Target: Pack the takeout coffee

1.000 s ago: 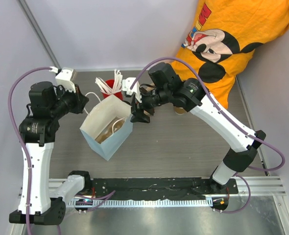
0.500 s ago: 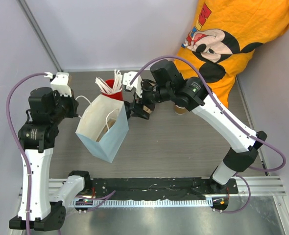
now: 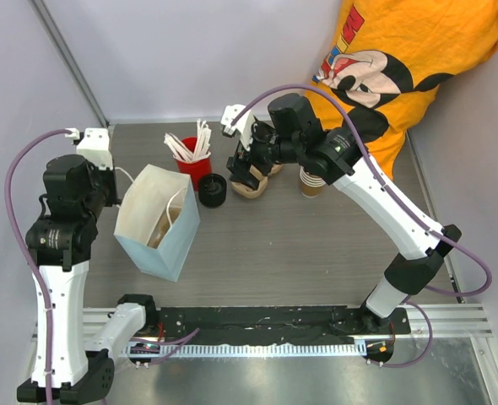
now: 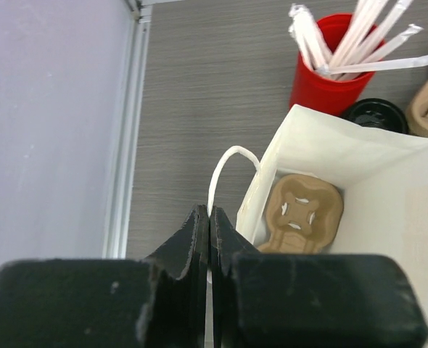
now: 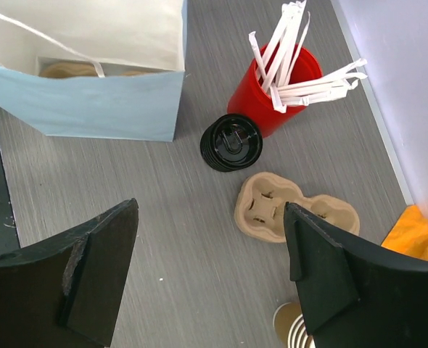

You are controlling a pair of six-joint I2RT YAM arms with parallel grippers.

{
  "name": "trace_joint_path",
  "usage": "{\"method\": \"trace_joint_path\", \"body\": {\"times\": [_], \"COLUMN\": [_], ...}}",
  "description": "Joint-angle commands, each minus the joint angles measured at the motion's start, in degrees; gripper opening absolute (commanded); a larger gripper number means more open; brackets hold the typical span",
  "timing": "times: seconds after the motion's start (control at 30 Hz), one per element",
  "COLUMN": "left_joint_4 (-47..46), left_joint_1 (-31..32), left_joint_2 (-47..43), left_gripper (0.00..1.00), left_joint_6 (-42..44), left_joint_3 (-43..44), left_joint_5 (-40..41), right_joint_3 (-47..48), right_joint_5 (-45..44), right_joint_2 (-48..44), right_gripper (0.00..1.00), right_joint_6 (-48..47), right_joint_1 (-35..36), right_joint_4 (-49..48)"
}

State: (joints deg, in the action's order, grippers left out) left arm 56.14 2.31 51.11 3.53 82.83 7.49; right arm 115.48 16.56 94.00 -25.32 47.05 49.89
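**Top view:** a stack of black cup lids is shown standing on the counter (image 3: 300, 253) outside the paper bag (image 3: 169, 253).

**Left wrist view:** the left pincer (image 4: 209, 212) is seen clamped on the bag's handle (image 4: 231, 149).

**Right wrist view:** the right pincer (image 5: 210, 214) is shown spread wide and empty.
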Motion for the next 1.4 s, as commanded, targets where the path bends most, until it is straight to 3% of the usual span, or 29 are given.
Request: {"method": "trace_joint_path", "body": {"times": [0.0, 0.27, 0.6, 1.37], "left_joint_4": [-2.4, -7.5, -11.6, -24.3], "left_joint_1": [-1.1, -9.5, -20.9, -22.3], "left_joint_2": [-0.5, 1.9, 6.5, 18.4], "left_gripper": [0.05, 0.11, 0.1, 0.13], "left_joint_6": [3.1, 4.9, 5.1, 2.8], "left_joint_3": [-0.2, -2.1, 0.3, 6.2], "left_joint_5": [5.4, 4.4, -4.0, -4.8], "right_joint_3": [-0.9, -2.3, -2.5, -2.4], "right_joint_5": [-0.9, -1.5, -1.5, -1.8], "right_joint_2": [-2.9, -4.0, -3.9, -2.8], "right_gripper": [0.85, 0.85, 0.85, 0.86], "right_joint_6": [1.0, 1.2, 1.5, 2.2], "right_joint_1": [-0.6, -1.3, -1.6, -1.9], "right_joint_4": [-3.4, -4.5, -5.2, -6.1]}}
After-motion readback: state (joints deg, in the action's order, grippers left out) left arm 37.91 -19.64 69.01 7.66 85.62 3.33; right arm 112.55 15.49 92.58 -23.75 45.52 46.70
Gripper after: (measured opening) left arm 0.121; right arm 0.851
